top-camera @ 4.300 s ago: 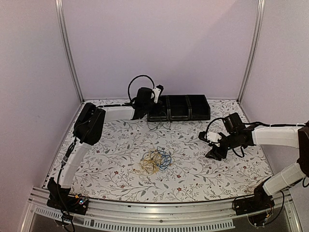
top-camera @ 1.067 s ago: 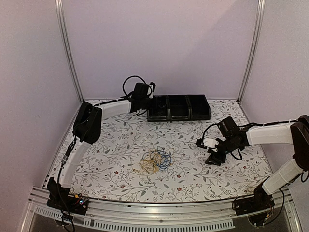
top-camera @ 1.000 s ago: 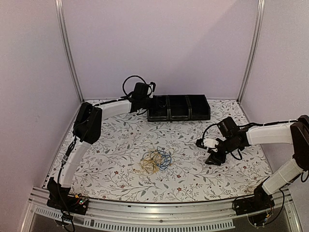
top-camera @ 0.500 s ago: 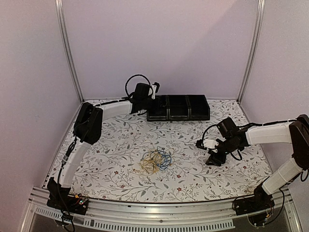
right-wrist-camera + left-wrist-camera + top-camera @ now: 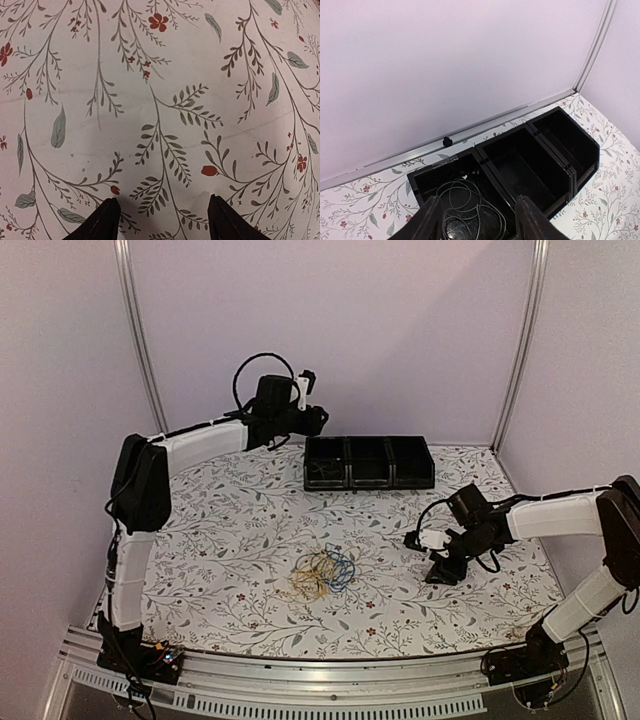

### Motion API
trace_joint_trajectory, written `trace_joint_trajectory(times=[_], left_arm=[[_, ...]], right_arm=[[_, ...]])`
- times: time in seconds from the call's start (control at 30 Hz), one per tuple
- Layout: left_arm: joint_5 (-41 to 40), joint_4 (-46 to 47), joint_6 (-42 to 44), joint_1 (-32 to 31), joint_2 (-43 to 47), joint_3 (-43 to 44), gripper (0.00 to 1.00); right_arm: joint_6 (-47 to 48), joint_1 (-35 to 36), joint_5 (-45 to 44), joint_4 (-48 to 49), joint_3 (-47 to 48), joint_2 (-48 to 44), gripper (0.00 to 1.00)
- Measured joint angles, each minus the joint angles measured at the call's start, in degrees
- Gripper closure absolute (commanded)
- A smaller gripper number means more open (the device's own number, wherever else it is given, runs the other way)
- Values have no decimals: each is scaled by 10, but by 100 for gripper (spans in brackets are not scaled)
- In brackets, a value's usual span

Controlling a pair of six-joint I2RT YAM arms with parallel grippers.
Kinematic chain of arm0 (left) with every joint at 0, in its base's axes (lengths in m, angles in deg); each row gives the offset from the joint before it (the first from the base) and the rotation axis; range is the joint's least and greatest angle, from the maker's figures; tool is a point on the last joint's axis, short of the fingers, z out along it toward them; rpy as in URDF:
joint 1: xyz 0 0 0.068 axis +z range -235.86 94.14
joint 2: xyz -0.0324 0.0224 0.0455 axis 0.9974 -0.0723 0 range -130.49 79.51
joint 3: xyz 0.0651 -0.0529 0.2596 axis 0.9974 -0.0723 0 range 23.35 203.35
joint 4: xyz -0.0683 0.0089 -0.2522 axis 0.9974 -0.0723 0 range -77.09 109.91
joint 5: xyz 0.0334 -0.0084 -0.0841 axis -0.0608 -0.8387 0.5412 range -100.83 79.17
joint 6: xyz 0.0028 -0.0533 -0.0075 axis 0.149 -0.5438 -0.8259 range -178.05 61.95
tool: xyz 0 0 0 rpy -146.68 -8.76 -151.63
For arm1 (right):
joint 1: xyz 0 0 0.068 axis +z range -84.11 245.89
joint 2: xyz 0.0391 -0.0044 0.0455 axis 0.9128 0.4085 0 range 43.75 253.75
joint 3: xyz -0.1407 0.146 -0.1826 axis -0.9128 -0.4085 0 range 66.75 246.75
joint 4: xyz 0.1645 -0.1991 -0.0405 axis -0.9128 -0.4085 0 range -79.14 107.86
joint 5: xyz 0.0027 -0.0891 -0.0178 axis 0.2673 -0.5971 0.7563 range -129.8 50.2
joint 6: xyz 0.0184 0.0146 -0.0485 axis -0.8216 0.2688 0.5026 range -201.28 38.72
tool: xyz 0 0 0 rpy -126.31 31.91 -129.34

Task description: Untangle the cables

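Observation:
A tangle of thin cables [image 5: 320, 575] lies mid-table, with yellow-orange loops on its left and blue loops [image 5: 342, 568] on its right. A separate whitish cable [image 5: 462, 207] lies coiled in the left compartment of the black bin [image 5: 487, 157]. My left gripper [image 5: 318, 418] hangs high above the bin's left end; in the left wrist view the left gripper [image 5: 479, 222] is open and holds nothing. To the right of the tangle, my right gripper [image 5: 438, 568] hovers low over the cloth. It is also open with nothing between its fingers [image 5: 102, 220].
The black three-compartment bin [image 5: 370, 480] stands at the back of the table near the wall. Its middle and right compartments look bare. A floral cloth [image 5: 160, 100] covers the table. Metal frame posts [image 5: 140, 340] stand at the back corners.
My left gripper has opened and risen up and to the left, away from the bin's left compartment, leaving the whitish cable inside. The right arm has hardly moved.

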Motion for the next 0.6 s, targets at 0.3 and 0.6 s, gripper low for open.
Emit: trace_joint_trajectory(times=[0.3, 0.6], left_arm=[[-27, -4, 46, -19, 144, -150, 0], [-18, 12, 51, -38, 416, -376, 0]], right_arm=[[0, 2, 0, 0, 1, -1, 36], [-1, 4, 1, 18, 1, -71, 37]])
